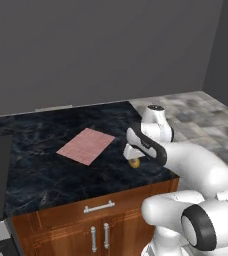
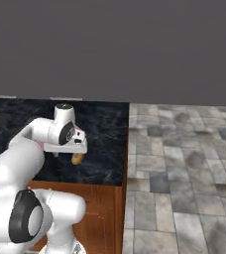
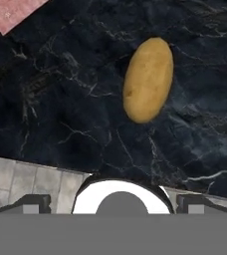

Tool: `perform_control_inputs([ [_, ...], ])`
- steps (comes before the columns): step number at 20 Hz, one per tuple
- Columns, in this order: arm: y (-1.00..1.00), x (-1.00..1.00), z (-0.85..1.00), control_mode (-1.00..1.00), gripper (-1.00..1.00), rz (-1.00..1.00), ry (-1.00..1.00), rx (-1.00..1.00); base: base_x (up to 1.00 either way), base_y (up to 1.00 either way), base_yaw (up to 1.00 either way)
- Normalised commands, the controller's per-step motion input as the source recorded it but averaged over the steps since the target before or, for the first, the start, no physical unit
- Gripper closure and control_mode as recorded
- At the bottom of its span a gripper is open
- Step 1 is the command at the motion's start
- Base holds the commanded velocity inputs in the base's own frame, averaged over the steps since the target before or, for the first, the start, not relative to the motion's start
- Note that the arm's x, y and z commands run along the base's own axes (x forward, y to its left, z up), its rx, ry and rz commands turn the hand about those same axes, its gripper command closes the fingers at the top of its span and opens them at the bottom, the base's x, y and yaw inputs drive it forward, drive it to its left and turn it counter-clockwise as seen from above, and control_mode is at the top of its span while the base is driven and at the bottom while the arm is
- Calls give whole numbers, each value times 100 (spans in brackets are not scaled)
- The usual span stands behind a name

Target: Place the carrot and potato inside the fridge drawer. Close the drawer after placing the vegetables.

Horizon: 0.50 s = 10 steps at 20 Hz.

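Hovering above the potato [image 3: 148, 79], the end effector [image 1: 134, 152] holds nothing, its finger tips set wide. Below spreads the dark marble counter [image 1: 51, 165], carrying a pink cloth [image 1: 86, 145] and, near the front edge, the potato. Descending off-centre, I judge, could nudge that rounded potato off the edge.

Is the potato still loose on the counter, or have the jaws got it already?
Loose. The potato lies flat on the dark marble counter, clear of the gripper, whose jaws stand wide apart with nothing between them.
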Motion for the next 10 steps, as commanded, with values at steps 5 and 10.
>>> perform_control_inputs([
  [5,0,31,-38,-100,-100,0,4,0,0,0,0],
  [10,-6,32,-30,-100,-100,0,3,0,0,0,0],
])
